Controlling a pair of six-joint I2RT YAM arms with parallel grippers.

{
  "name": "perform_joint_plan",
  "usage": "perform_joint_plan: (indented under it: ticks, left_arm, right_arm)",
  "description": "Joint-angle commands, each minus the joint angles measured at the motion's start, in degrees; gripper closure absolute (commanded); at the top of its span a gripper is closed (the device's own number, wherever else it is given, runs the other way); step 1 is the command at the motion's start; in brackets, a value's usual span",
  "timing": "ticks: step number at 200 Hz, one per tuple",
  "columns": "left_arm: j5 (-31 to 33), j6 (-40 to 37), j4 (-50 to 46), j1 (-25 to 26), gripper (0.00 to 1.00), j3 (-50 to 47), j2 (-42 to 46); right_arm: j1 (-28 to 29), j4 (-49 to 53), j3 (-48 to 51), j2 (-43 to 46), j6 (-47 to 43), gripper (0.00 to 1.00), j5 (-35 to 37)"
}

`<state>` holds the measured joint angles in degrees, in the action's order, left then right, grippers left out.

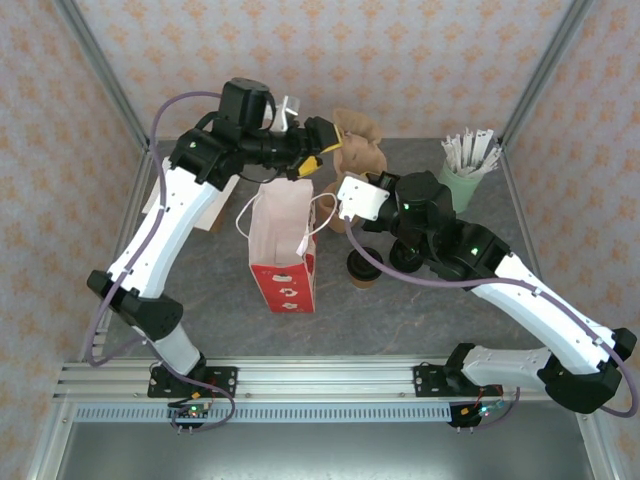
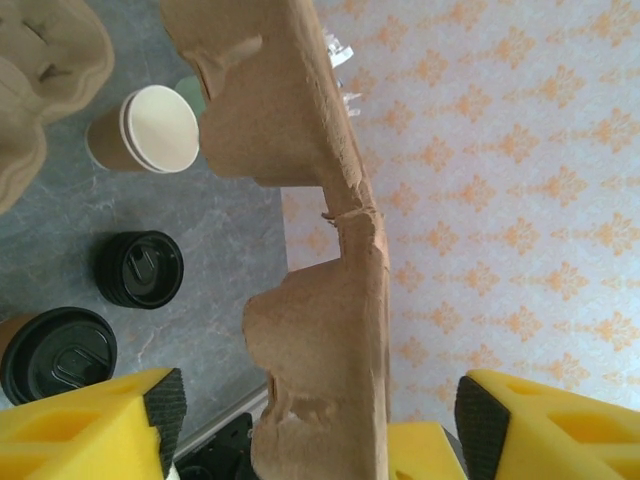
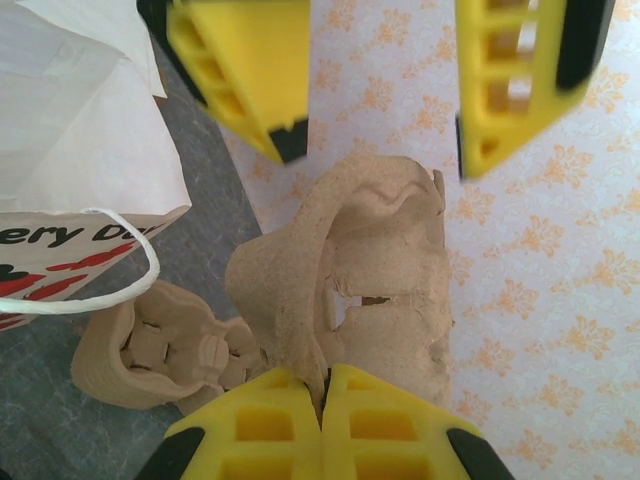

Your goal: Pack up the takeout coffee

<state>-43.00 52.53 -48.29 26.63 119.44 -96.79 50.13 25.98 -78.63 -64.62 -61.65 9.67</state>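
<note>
I note the right gripper [image 3: 322,398] clamped on the pulp carrier [image 3: 370,250], the left gripper [image 1: 318,148] spread wide astride it (contact unclear), and the takeout coffee [image 1: 362,266] upright just right of the paper bag [image 1: 285,235].

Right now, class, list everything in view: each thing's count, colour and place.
paper bag: one, white with red base, table centre
pulp carrier: two, brown; one gripped, another lying by the bag
takeout coffee: one, kraft, black lid, on table
black lids: several, stacked, black, beside it
kraft cups: at least two, nested, brown, pale top, near carrier
stirrer cup: one, mint green, far right
left tool: yellow, open around carrier
right tool: yellow, shut on carrier
</note>
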Motion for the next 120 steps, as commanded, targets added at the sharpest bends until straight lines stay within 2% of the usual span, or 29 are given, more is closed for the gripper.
perform_joint_plan:
  ticks: [1,29,61,120]
  left_arm:
    - [0.4,-0.6,0.5,1.1,0.32,4.1,-0.8]
    - [0.4,-1.5,-0.6,1.6,0.50,6.3,-2.7]
    - [0.6,-2.9,-2.3,1.9,0.64,8.3,-4.0]
    - [1.1,-4.8,-4.1,2.2,0.82,8.6,-4.6]
  right_arm:
    - [0.6,-2.5,0.5,1.1,-0.7,1.00,0.5]
    - [0.6,-2.9,0.6,0.7,-0.7,1.00,0.6]
    - [0.6,-2.7,0.7,0.1,-0.5,1.00,1.1]
    - [0.6,-2.2,0.5,-0.1,-0.1,1.00,1.1]
